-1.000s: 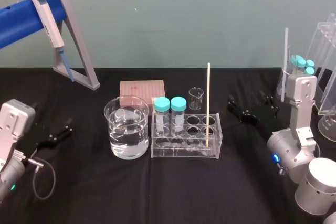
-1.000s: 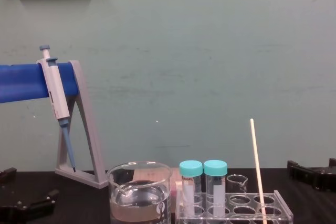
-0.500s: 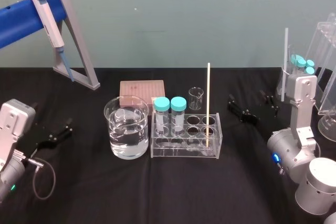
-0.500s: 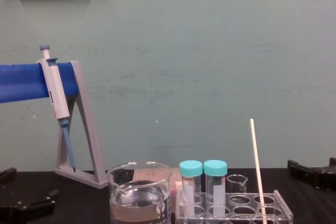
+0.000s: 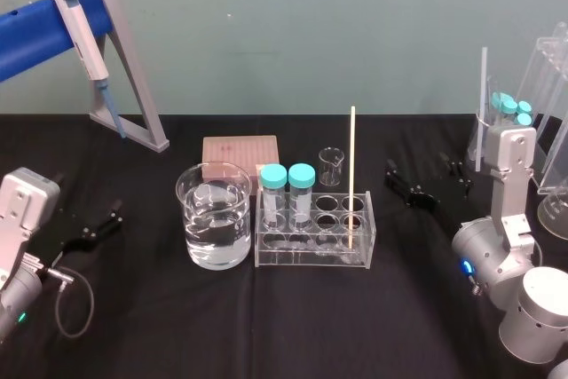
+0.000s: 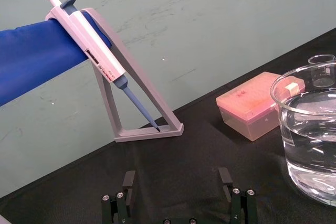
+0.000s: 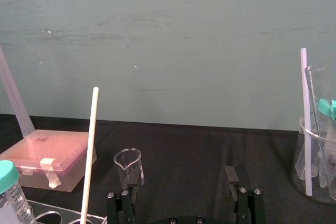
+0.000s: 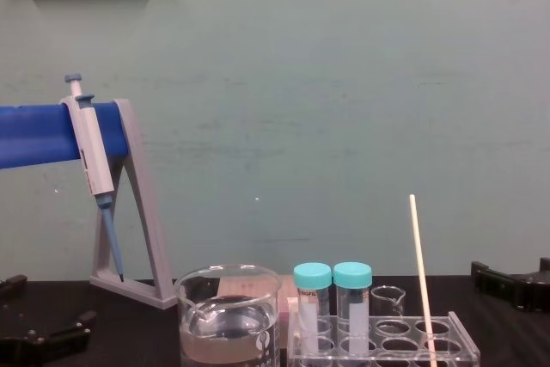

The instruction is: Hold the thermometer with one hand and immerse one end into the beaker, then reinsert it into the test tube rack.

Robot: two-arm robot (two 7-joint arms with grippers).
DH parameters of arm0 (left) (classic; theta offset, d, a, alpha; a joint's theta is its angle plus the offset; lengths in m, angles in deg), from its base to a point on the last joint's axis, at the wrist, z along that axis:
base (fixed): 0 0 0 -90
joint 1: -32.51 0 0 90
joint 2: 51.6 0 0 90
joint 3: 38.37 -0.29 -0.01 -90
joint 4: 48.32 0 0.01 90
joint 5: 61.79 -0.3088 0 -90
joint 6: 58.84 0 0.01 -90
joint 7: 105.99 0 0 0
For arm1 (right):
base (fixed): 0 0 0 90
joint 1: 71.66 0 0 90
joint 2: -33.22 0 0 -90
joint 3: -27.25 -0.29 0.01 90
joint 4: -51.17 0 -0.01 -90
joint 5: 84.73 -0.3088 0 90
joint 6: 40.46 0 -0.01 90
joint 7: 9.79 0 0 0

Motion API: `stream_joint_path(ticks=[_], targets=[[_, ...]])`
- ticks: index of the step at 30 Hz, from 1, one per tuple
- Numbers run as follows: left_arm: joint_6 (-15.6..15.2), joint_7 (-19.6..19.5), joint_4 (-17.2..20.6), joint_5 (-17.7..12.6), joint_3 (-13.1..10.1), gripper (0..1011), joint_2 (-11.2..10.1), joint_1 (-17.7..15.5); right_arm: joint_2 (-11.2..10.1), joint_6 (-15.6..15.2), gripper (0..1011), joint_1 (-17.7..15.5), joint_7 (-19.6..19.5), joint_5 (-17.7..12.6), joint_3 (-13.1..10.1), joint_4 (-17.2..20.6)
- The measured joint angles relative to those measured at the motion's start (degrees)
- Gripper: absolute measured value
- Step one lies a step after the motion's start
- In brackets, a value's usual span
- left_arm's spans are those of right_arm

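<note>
Thermometer stands near-upright at the right end of test tube rack, beaker just left of it, left gripper and right gripper both spread, well apart from it.

pipette hangs on grey stand; pink box near tiny beaker.

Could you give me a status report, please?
Left gripper and right gripper open, empty. Thermometer standing in test tube rack, untouched. Beaker beside rack; nothing blocking.
</note>
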Motion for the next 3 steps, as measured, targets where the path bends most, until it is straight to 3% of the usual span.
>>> stream_joint_path(ticks=[3], targets=[[0.0, 0.0, 0.0, 0.0, 0.0, 1004, 0.0, 0.0, 0.0, 0.0, 1003, 0.0, 0.0, 0.0, 0.0, 0.0]])
